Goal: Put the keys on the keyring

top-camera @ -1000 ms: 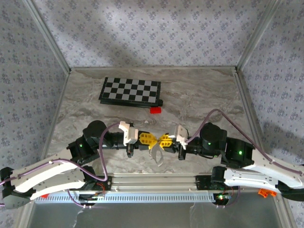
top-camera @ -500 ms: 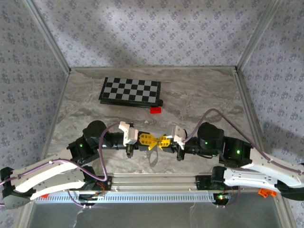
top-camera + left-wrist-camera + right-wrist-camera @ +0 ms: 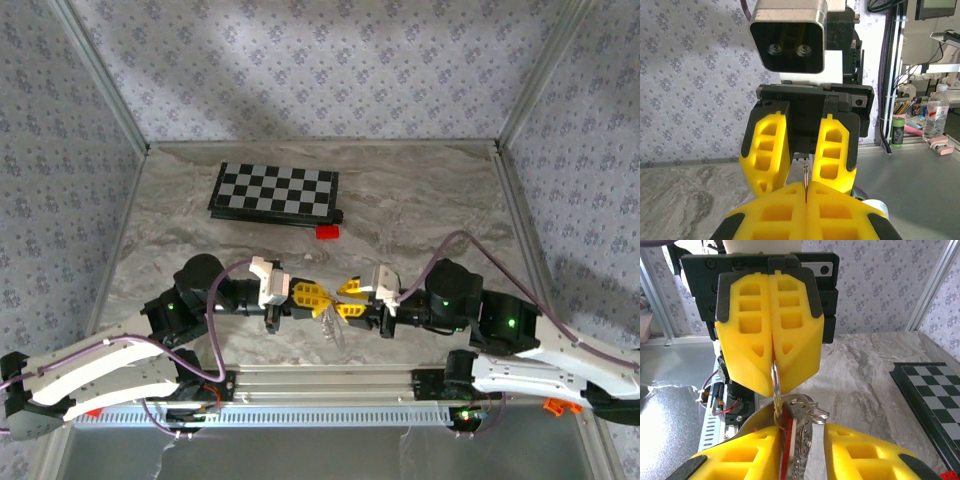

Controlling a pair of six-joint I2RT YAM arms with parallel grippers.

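The keyring (image 3: 774,384) is a thin metal ring held on edge above the worktop (image 3: 430,200), about midway between the two arms. In the right wrist view its upper arc disappears into the seam between the left gripper's (image 3: 322,299) yellow fingers (image 3: 747,340), which are pressed flat together and pinch it. The left wrist view shows a sliver of metal standing up from that same closed seam.

The keys (image 3: 801,442), a small silvery bunch, hang from the lower part of the ring. They drop into the space between the right gripper's (image 3: 341,298) fingers (image 3: 740,460). These stand apart, one on each side of the bunch. Whether either one touches the metal cannot be told from the pictures. From the left wrist, the right fingers (image 3: 771,150) show a plain gap between them. In the top view the two grippers face each other tip to tip, nearly touching, with the bunch dangling as a pale glint (image 3: 334,327) just below the meeting point, over the marbled surface and close to the near edge.

Farther back lies a checkered board (image 3: 275,192), well apart from the grippers. A small red block (image 3: 327,232) sits just beside its near right corner.
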